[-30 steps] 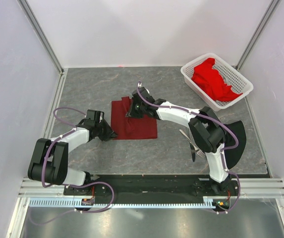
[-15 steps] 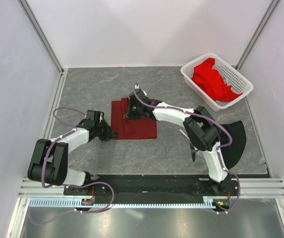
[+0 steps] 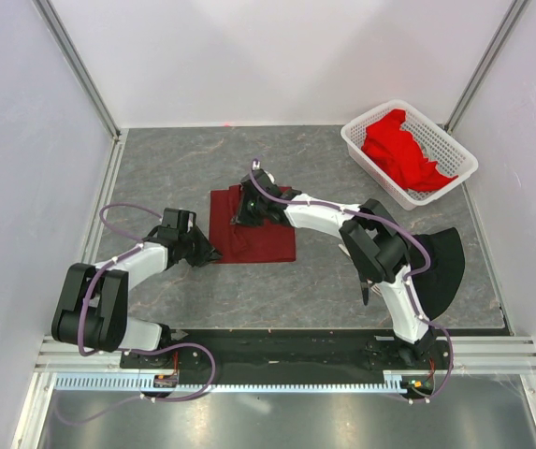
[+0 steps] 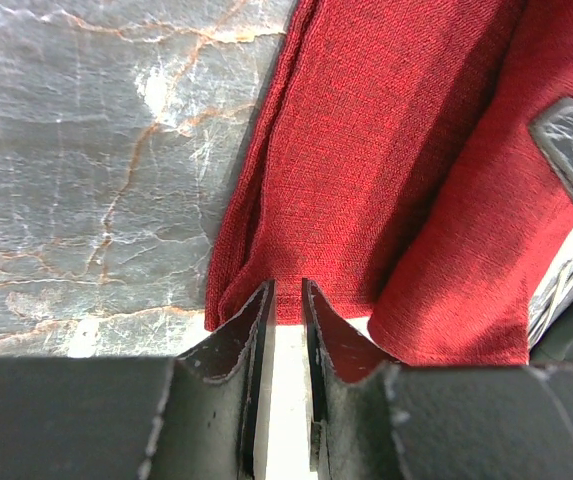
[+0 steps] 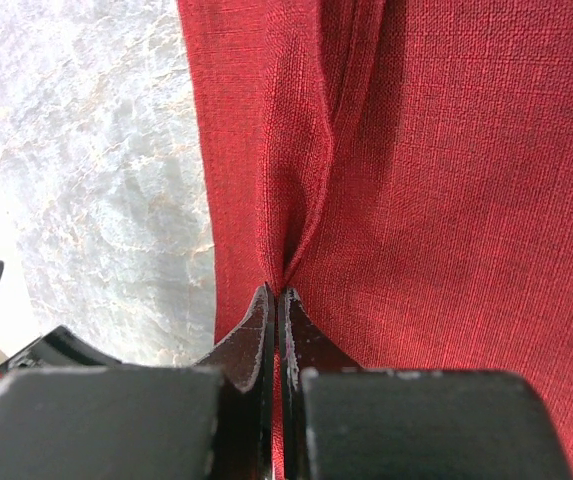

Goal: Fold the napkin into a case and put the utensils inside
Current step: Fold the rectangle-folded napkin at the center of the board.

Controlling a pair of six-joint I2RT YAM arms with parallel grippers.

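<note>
The dark maroon napkin (image 3: pixel 266 240) lies partly folded on the grey marble table, with a raised fold along its left part. My right gripper (image 3: pixel 241 213) is over the napkin's far left part. In the right wrist view it (image 5: pixel 277 292) is shut on a pinched ridge of the napkin (image 5: pixel 446 180). My left gripper (image 3: pixel 213 253) is at the napkin's near left corner. In the left wrist view it (image 4: pixel 287 290) has a narrow gap between its jaws, tips at the napkin's (image 4: pixel 366 180) edge, nothing pinched. The utensils are almost hidden under my right arm; a silver tip (image 3: pixel 365 296) shows.
A white lattice basket (image 3: pixel 356 140) with bright red cloths (image 3: pixel 400 148) stands at the back right. A black fan-shaped piece (image 3: pixel 447 267) lies at the right by my right arm. Walls close the table on three sides.
My right gripper has moved a little to the left over the napkin, taking the pinched fold with it. My left arm has not moved.
</note>
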